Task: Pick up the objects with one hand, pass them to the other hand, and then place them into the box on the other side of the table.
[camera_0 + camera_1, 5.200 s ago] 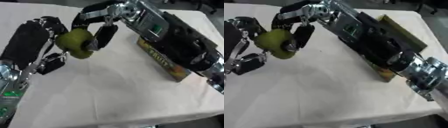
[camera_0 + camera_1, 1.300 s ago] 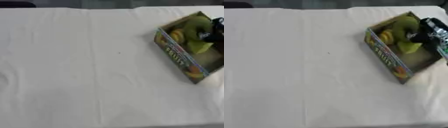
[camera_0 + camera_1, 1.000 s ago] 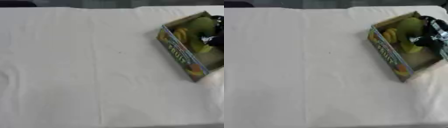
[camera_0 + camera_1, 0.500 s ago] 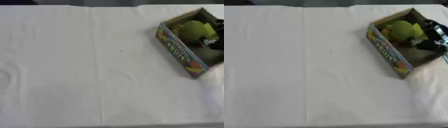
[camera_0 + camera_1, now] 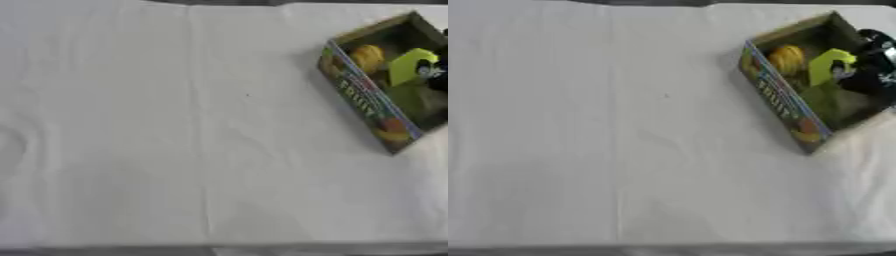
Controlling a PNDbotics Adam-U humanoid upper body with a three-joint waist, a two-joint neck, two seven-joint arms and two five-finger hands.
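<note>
One open-topped cardboard box (image 5: 785, 112) sits at the right side of a table covered in a white cloth (image 5: 175, 150) that is softly creased, with a straight fold line running from the far edge to the near edge. The box is rectangular, turned at an angle, and its long side wall is printed in bright colours with fruit pictures and lettering. Inside lie a rounded yellow-orange object (image 5: 787, 58) and, beside it, a yellow-green object (image 5: 827, 64) with a smooth surface. The robot's black right hand (image 5: 871, 67) enters from the right edge and reaches into the box, against the yellow-green object; whether its fingers are wide, narrow or holding it cannot be told. The left hand does not show
</note>
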